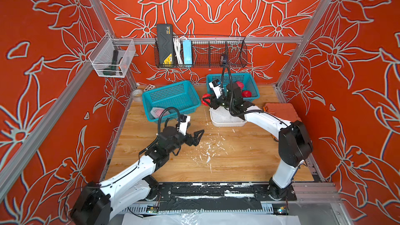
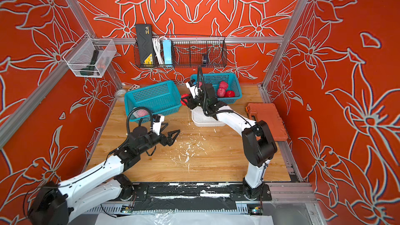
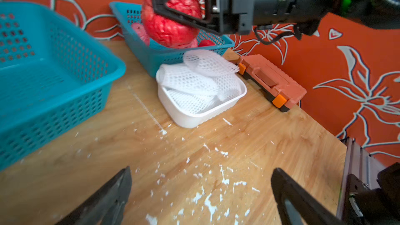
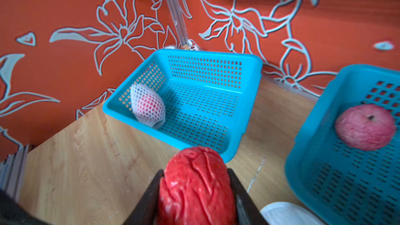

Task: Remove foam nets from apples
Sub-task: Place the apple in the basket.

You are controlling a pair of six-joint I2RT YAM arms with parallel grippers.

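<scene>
A: Entry one, the left basket?
B: Teal, slotted. We list one netted apple in it, lying against a side wall, pink showing through the white mesh.

A: The right basket?
B: Same make. We count four bare apples in sight, pink to red. An arm hides part of the floor, so we cannot give a total.

A: The tray?
B: White, on the counter just beside the right basket, on its near side. Nets are heaped in it above the rim. We cannot count them.

A: And the hands?
B: The right hand is clenched on a wrinkled apple, red and bare, held in the air between the two baskets. The left hand is released, fingers wide apart and holding nothing, over white flakes strewn on the counter.

A: Any other container?
B: An orange case, closed, at the counter's right edge.
</scene>
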